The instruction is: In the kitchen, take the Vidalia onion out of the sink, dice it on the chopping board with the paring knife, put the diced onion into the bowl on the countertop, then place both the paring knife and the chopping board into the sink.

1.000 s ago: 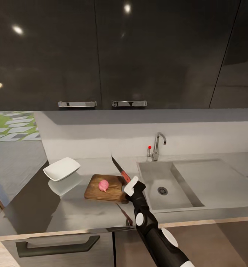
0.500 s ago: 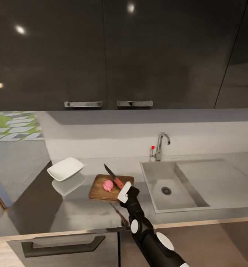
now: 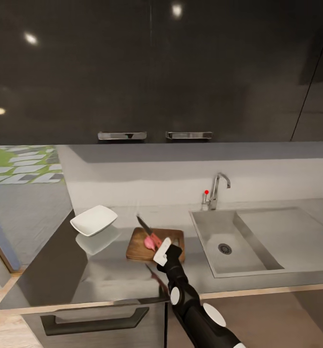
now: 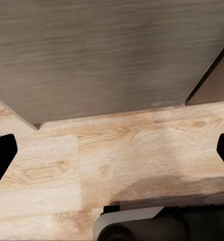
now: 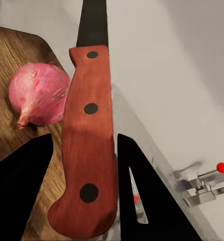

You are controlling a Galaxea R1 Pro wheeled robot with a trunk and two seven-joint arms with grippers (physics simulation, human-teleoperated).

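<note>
- Head view: right gripper [image 3: 162, 250] at the front right part of the chopping board [image 3: 137, 247], closed on the red handle of the paring knife [image 3: 149, 233]; blade dark, pointing up and away toward the backsplash.
- Vidalia onion [image 3: 149, 243]: pink, whole, lying on the chopping board near its middle, just beside the knife handle.
- Chopping board: dark brown wood, flat on the worktop [image 3: 108, 275], between the bowl and the sink, close to the sink's left rim.
- Bowl [image 3: 93, 220]: white, squarish, toward the left end of the worktop, apart from the board; reflection visible in the glossy surface below it.
- Sink [image 3: 214, 241]: grey basin with round drain, drainboard to its right, chrome tap [image 3: 219, 188] with red knob at the back edge.
- Right wrist view: paring knife [image 5: 87, 150] with three dark rivets in the handle, held between the two dark fingers [image 5: 147, 201]; onion [image 5: 39, 95] touching or nearly touching the handle's side, resting on the board [image 5: 11, 55]; tap and red knob [image 5: 222, 167] seen far off.
- Left wrist view: dark tips of the left gripper [image 4: 112, 165] at the two side edges, spread wide, nothing between them; wooden floor [image 4: 122, 155] and a grey cabinet front [image 4: 102, 55] beyond.
- Upper cabinets [image 3: 156, 72]: glossy dark, two chrome bar handles above the worktop.
</note>
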